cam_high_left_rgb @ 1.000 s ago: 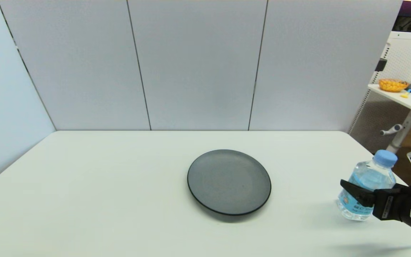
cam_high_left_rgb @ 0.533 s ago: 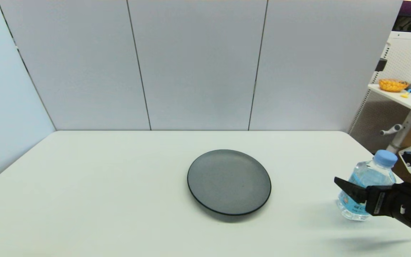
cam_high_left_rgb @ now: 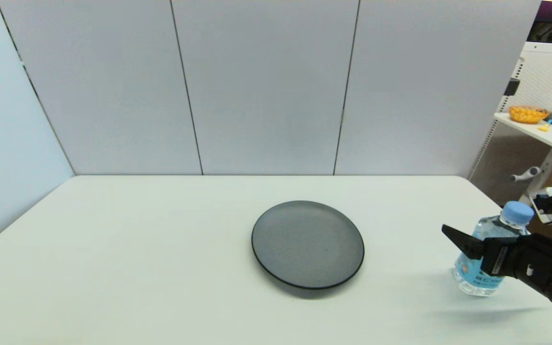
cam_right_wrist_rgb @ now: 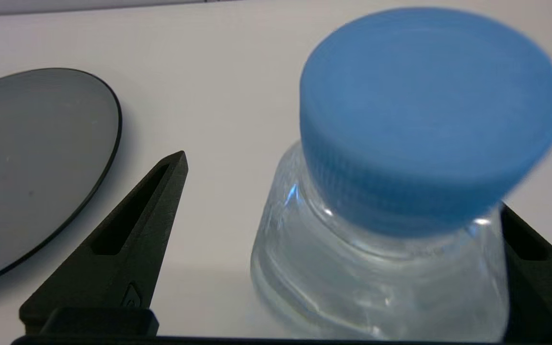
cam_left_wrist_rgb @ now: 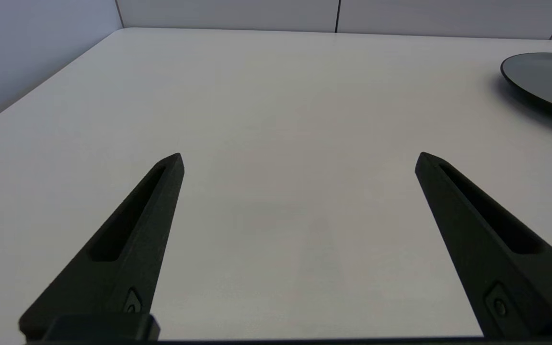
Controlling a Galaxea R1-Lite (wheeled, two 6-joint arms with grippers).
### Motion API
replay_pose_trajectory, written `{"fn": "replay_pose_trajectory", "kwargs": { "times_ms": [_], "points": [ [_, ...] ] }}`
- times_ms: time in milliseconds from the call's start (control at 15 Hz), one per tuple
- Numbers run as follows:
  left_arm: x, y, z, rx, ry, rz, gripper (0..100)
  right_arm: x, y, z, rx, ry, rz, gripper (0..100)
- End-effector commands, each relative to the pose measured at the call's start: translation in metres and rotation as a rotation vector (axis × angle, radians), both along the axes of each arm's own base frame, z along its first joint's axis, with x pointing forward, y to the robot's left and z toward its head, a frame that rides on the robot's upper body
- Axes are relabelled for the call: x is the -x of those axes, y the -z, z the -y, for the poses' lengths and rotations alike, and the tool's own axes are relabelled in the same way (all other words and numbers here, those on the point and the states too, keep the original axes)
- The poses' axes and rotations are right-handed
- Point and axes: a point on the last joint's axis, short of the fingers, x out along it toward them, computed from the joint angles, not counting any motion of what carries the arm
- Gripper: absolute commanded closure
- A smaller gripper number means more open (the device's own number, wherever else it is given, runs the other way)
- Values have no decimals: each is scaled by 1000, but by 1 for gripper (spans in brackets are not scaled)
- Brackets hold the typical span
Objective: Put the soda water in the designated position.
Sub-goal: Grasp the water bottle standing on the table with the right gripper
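At the right edge of the tabletop: the soda water [cam_high_left_rgb: 489,254] stands upright on its base, well to the right of the dark plate [cam_high_left_rgb: 307,244].
Right gripper: the right gripper [cam_right_wrist_rgb: 348,201] sits around the bottle; its jaws are apart, one finger clear on the plate side with a gap to the bottle, the other behind the bottle's far shoulder.
Contact: whether the hidden finger touches the plastic cannot be told; nothing shows a squeeze on the bottle.
Bottle in the wrist view: the blue cap [cam_right_wrist_rgb: 431,110] fills much of the picture, so the wrist is above and close behind the neck.
Left gripper: the left gripper [cam_left_wrist_rgb: 300,160] is idle over bare tabletop [cam_left_wrist_rgb: 276,96] to the left, jaws wide apart, holding nothing.
Step in hand: judged to be the grasp, before any carry to the designated position.
Doing it well: centre the bottle between the fingers first, since it sits off toward one side; close on the labelled body below the shoulder, not the cap; close gently, as thin plastic may buckle; lift straight up before moving sideways, keeping clear of the plate.
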Motion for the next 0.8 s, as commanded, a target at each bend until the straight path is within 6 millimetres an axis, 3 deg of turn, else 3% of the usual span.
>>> {"fn": "replay_pose_trajectory", "kwargs": {
  "times_ms": [67,800],
  "points": [
    [0,0,0,0,0,0,0,-9,8,0,0,1,-15,0],
    [0,0,0,0,0,0,0,-6,0,0,-3,4,43,0]
  ]
}}
